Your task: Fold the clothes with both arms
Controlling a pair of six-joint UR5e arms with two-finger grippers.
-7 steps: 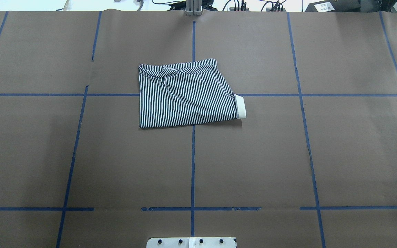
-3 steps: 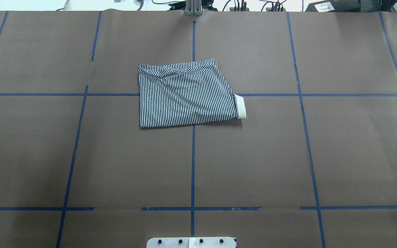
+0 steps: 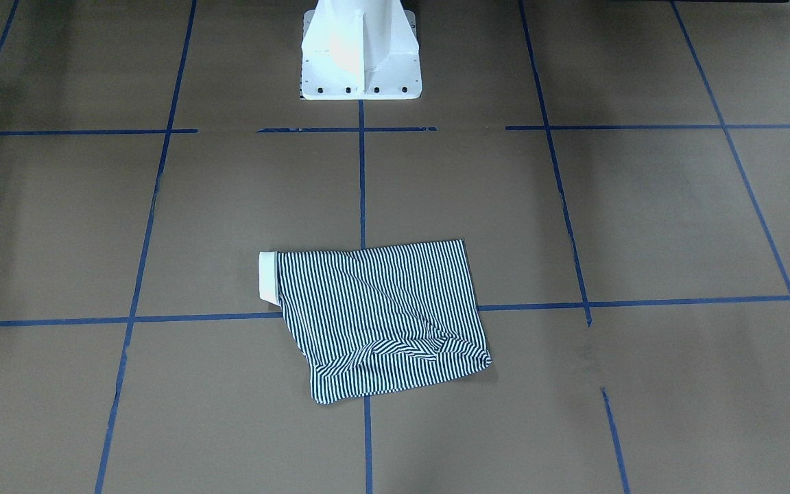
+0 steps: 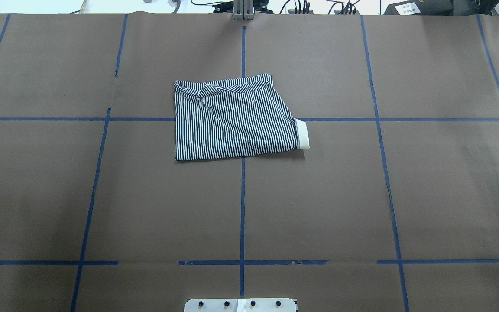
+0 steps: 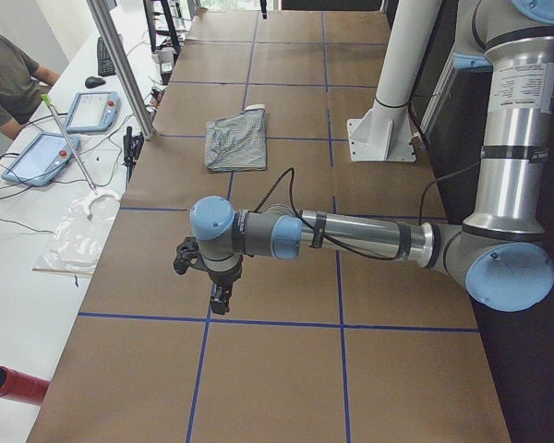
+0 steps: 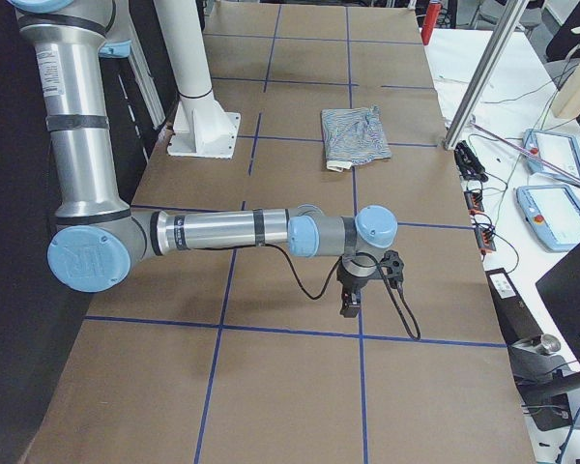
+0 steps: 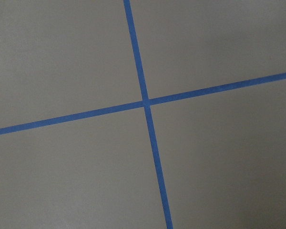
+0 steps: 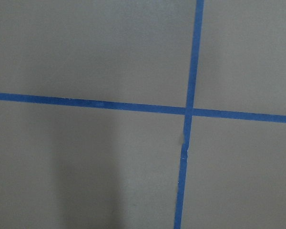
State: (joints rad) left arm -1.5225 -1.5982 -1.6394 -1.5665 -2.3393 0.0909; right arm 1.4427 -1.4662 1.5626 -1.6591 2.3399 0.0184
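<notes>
The striped polo shirt (image 4: 236, 119) lies folded into a compact rectangle at the table's middle, with a cream band (image 4: 303, 134) sticking out at its right edge. It also shows in the front-facing view (image 3: 381, 315) and both side views (image 5: 235, 143) (image 6: 355, 135). Neither arm touches it. My left gripper (image 5: 220, 300) hangs over bare table far to the left of the shirt. My right gripper (image 6: 349, 307) hangs over bare table far to the right. Both show only in the side views, so I cannot tell if they are open or shut. Both wrist views show only brown table and blue tape.
The white pedestal base (image 3: 359, 48) stands at the robot's edge of the brown table (image 4: 362, 195), which carries a grid of blue tape. A side bench with tablets (image 5: 42, 157), cables, a metal post (image 5: 120, 60) and a seated person (image 5: 5, 78) lies beyond the far edge.
</notes>
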